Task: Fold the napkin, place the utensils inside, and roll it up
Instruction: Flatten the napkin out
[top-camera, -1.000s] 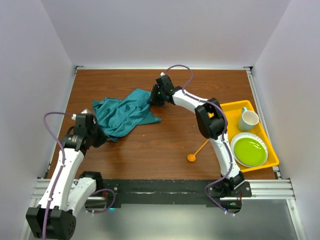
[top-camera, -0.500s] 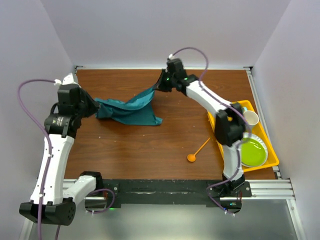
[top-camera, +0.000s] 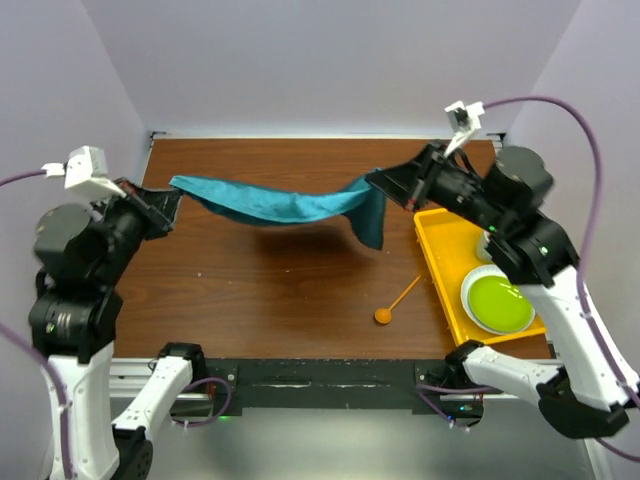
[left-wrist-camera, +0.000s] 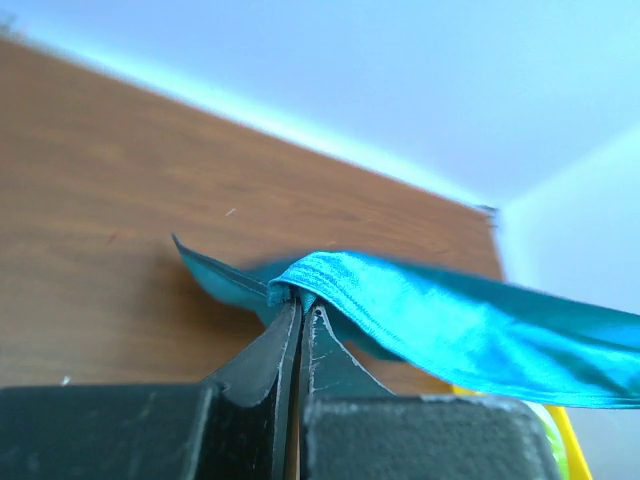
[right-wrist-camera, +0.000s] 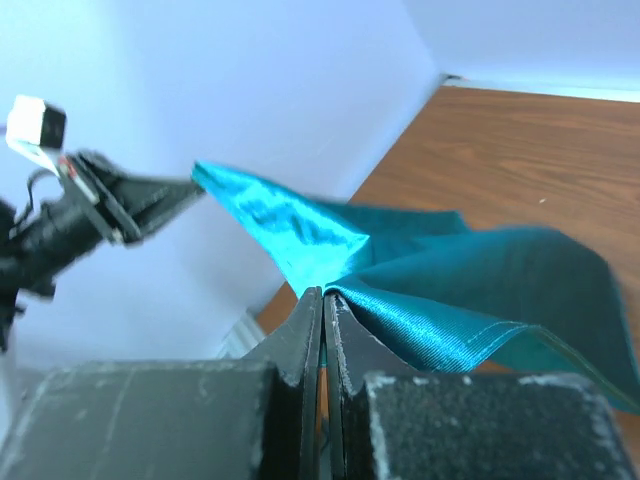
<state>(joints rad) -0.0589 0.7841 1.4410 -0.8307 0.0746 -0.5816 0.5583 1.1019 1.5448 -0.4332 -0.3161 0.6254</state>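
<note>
I see brown wood table (top-camera: 270, 290), white walls on three sides, black rail along near edge. Two things directly on it. Orange spoon (top-camera: 400, 298) lies flat right of centre, toward near edge: round bowl at near-left end, thin handle angled toward far right. Yellow tray (top-camera: 448, 272) sits at right edge, long side along table's side. Spoon's handle tip near tray's left wall; I can't tell whether they touch.

White arms (top-camera: 585, 320), black joints, purple cables (top-camera: 545, 98), black fingers (left-wrist-camera: 262, 368).

A green plate (top-camera: 498, 303) sits in a yellow tray (top-camera: 443, 255) on the wooden table (top-camera: 280, 290).
</note>
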